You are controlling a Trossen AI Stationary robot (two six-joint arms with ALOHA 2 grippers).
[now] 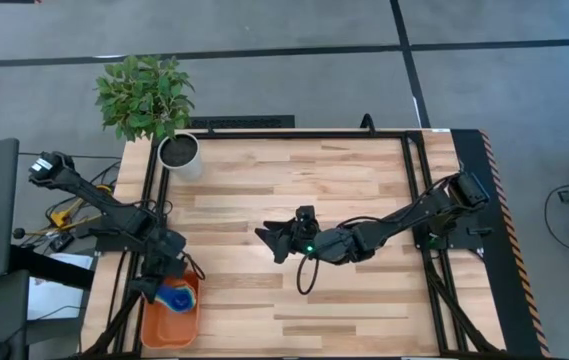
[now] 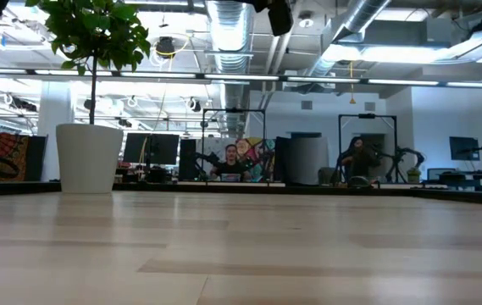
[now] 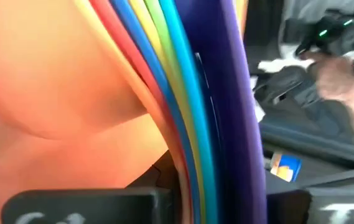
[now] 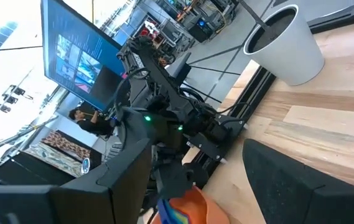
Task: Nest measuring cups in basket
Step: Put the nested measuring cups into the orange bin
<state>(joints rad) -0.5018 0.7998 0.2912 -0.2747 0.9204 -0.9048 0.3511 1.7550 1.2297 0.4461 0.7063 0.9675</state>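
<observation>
The measuring cups (image 1: 176, 297) sit nested in one stack inside the orange basket (image 1: 159, 330) at the table's near left corner. In the left wrist view their flat handles (image 3: 189, 124) show as a fan of red, blue, yellow, green, light blue and dark blue stripes in front of the orange basket wall (image 3: 52, 74). My left gripper (image 1: 164, 283) is down at the basket, shut on this stack. My right gripper (image 1: 276, 240) hovers open over the middle of the table, pointing toward the left arm, and holds nothing. Its wrist view shows the basket (image 4: 192, 202) far off. My left gripper (image 3: 220, 205) pinches the stacked handles of the nested cups between its two fingers, with one finger (image 3: 83, 205) on the red side and the other (image 3: 326, 208) against the dark blue handle (image 3: 236, 155). The cup bowls are inside the basket; whether they rest on its floor is hidden.
A round white pot (image 1: 179, 153) with a green plant stands at the far left corner and shows in the low view (image 2: 88, 157). Black frame rails run along the table's left and right sides. The wooden tabletop between the arms is bare.
</observation>
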